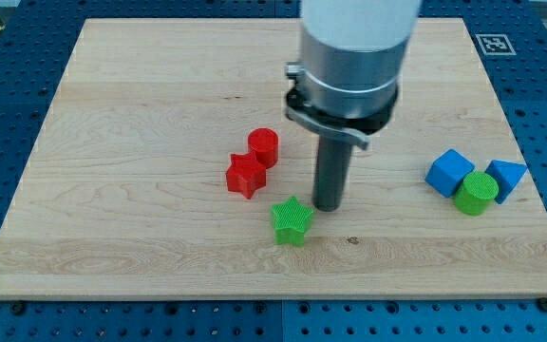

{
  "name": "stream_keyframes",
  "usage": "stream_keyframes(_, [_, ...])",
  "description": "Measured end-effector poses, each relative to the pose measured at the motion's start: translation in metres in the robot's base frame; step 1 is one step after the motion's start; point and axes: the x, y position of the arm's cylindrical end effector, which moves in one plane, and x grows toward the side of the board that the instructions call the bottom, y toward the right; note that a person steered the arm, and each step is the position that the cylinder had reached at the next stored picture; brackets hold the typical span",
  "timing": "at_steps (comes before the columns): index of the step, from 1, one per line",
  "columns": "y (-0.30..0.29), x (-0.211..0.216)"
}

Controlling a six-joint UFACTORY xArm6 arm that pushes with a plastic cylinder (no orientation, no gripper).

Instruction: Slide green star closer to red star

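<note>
The green star point(292, 220) lies on the wooden board point(141, 142) a little below the board's middle. The red star point(246, 175) lies up and to the left of it, with a small gap between them. A red cylinder point(264, 146) touches the red star at its upper right. My tip point(328, 206) stands just to the right of the green star and slightly above it, very near its upper right point.
At the view's right a blue cube point(448, 172), a green cylinder point(476, 193) and a blue triangular block point(508, 178) sit bunched together. The arm's grey body point(354, 57) hangs over the board's upper middle.
</note>
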Motion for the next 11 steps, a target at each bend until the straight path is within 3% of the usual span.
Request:
stream_keyframes(2, [0.002, 0.032])
stream_keyframes(6, [-0.049, 0.035])
stream_keyframes(9, [0.111, 0.039])
stream_keyframes(11, [0.169, 0.046])
